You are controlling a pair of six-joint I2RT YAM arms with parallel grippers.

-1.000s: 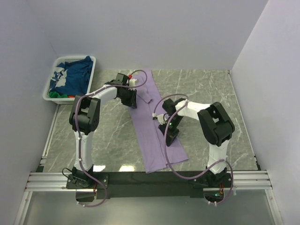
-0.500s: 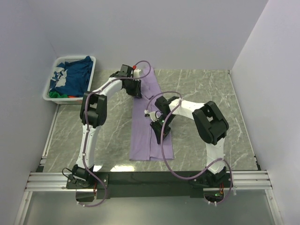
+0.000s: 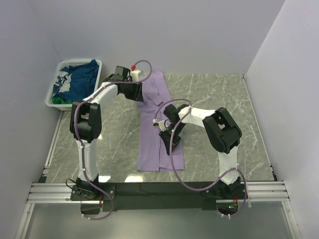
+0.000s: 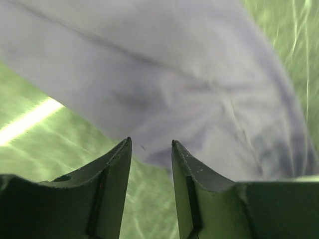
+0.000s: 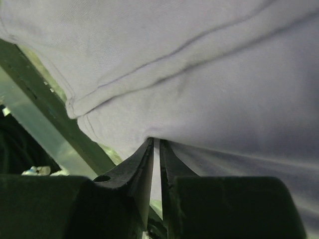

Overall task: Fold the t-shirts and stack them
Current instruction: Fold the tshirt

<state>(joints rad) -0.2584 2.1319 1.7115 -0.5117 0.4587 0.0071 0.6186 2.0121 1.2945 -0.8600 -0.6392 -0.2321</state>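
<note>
**Fig. Lavender tee: long strip laid out, cross-fold being set up**

The lavender t-shirt (image 3: 149,149) is lying on the table (image 3: 214,99) as a narrow strip. It is running from near the back wall toward the arm bases. The R gripper (image 5: 155,140) is pinching a fold of that cloth toward the near end, fingers nearly closed w/ fabric caught at the tips. The L gripper (image 4: 151,141) is hovering over the strip's far end, jaws standing apart w/ nothing between them.

The navy t-shirt (image 3: 79,82) is waiting in the white basket (image 3: 56,74) at far left, w/ bits of green and red showing at its near edge.

Judged step: the lengthwise fold looks done and the crosswise fold is being prepared.

The next move prob. calls for L to come down and close on the far hem. Both arms would then be carrying that end toward the near hem, keeping the edges aligned so the strip isn't skewing. Whether R is gripping all layers or only the top one can't be told from these views.
</note>
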